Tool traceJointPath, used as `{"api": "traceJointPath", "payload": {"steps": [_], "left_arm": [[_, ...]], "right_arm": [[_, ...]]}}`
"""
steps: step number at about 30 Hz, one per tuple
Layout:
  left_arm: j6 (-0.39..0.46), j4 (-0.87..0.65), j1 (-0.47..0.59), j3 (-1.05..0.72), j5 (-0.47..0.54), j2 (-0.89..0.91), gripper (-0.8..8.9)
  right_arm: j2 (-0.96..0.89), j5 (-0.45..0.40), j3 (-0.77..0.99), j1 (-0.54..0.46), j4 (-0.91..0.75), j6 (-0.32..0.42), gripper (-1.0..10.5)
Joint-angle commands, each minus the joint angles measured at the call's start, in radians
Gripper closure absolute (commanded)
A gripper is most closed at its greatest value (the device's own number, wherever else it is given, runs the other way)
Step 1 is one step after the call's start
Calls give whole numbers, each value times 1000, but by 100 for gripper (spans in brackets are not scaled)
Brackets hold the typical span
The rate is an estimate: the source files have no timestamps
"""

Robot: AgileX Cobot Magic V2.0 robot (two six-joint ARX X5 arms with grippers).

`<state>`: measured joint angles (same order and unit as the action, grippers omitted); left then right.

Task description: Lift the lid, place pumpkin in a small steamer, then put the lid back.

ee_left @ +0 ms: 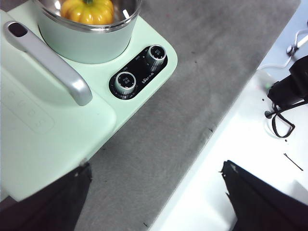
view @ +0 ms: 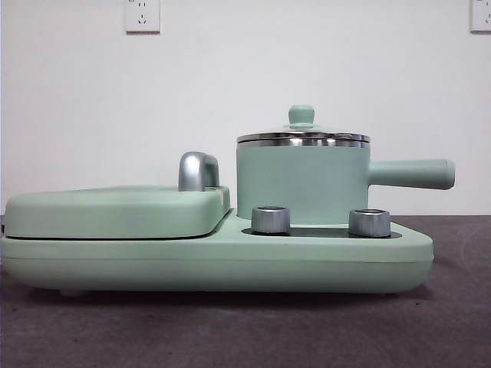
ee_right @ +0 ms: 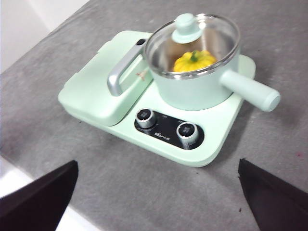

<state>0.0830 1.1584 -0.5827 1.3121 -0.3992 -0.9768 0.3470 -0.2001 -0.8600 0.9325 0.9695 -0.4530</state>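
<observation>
Your inventory, left to right in the front view:

1. Flat griddle cover point(view: 115, 211), mint-green, closed, on the base unit point(view: 215, 264). Chrome handle point(view: 198, 171) at its right end.
2. Two steel dials point(view: 271, 220), in front of the pot.
3. Small steamer point(view: 301, 182), side handle pointing right. Lid point(view: 302, 136) sits level on its rim, knob up.
4. Pumpkin point(ee_right: 194, 60), inside the steamer, seen through the glass from the right wrist view.
5. Left gripper point(ee_left: 154, 202) and right gripper point(ee_right: 159, 202): both spread wide, holding nothing, well clear of the appliance.

Step status: you may judge all three steps done. Next move calls only for keeping both arms clear.
</observation>
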Motion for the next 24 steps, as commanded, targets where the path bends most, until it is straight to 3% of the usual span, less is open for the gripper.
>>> {"api": "traceJointPath", "payload": {"steps": [1, 7, 9, 10, 11, 12, 16, 24], "left_arm": [[-33, -68, -6, -93, -5, 100, 384], [-153, -177, -6, -292, -1, 292, 392], [-179, -182, -6, -322, -1, 332, 441], [-182, -179, -6, -328, -1, 346, 559], [-182, -177, -6, -329, -1, 357, 746], [-184, -179, -6, -330, 0, 365, 812], [-237, -186, -7, -329, -1, 388, 804], [-233, -187, -6, -329, -1, 396, 805]], "right_arm": [[2, 23, -5, 11, -3, -3, 370], [2, 55, -5, 11, -3, -3, 370], [2, 55, -5, 10, -3, -2, 387], [2, 59, -5, 11, -3, -3, 510], [2, 72, -5, 11, -3, -2, 751], [2, 74, -5, 11, -3, 2, 956], [2, 74, -5, 11, -4, 15, 904], [2, 69, -5, 11, -3, 16, 904]]}}
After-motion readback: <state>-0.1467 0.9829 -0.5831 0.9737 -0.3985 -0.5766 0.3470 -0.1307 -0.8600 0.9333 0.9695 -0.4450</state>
